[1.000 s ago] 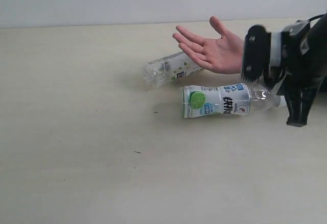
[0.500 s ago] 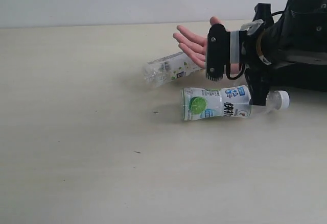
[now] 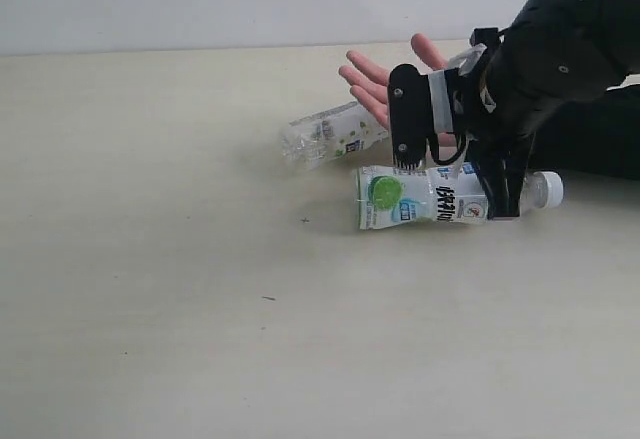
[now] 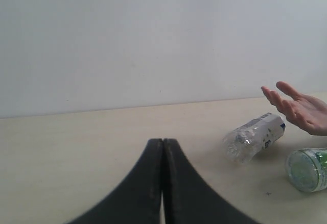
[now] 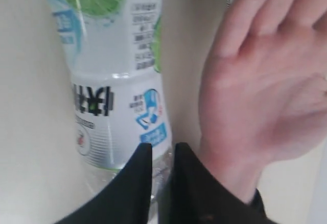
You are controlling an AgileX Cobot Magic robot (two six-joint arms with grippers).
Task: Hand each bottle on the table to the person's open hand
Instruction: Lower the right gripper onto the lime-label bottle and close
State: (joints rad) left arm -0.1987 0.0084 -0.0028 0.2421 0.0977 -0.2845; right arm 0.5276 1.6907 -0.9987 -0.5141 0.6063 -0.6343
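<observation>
Lying: green-dot bottle (image 3: 420,197), floral bottle (image 3: 335,134) (two); one hand (image 5: 255,91); left claw (image 4: 163,145) closed, right claw (image 5: 162,155) ajar.

A plain wall (image 3: 250,4) is seen beyond the far edge of the table (image 3: 150,359). In the exterior view it runs across the whole width as a pale grey-white band with a faint bluish cast, even in tone. In the left wrist view the same wall is shown filling the upper half, and its foot is met by the table's far edge in a straight line. Two tiny dark marks are found on the table: a speck (image 3: 305,220) near the middle and a short sliver (image 3: 268,298) nearer the front edge.
</observation>
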